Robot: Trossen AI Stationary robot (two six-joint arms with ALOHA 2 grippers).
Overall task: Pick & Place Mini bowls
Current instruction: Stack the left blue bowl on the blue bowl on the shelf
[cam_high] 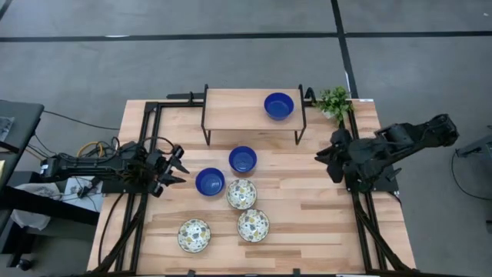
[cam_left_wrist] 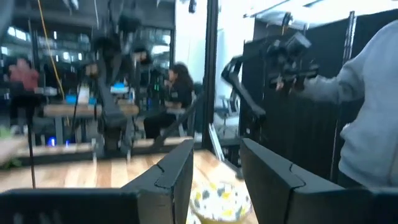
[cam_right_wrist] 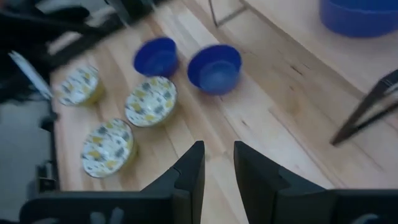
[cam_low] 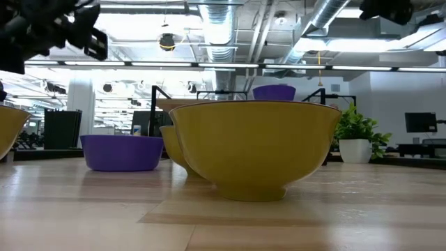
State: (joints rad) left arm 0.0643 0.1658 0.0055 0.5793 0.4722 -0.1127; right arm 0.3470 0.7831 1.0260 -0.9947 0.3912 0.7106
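Three cobalt blue mini bowls show in the high view: one (cam_high: 278, 105) stands on the black-framed wooden shelf (cam_high: 238, 114), and two (cam_high: 242, 159) (cam_high: 210, 181) stand on the table. Three floral mini bowls (cam_high: 241, 194) (cam_high: 253, 225) (cam_high: 194, 235) stand on their bases nearer the near edge. My left gripper (cam_high: 182, 165) is open, hovering just left of the blue bowls. A floral bowl (cam_left_wrist: 221, 202) shows between its fingers in the left wrist view. My right gripper (cam_high: 329, 163) is open, at the table's right side, looking down on the bowls (cam_right_wrist: 214, 67).
A small green plant (cam_high: 334, 101) in a white pot stands at the far right corner beside the shelf. Black rails (cam_high: 142, 200) run along the table's left and right sides. A person's grey sleeve (cam_left_wrist: 373, 124) shows beyond the table. Bare wood lies right of the floral bowls.
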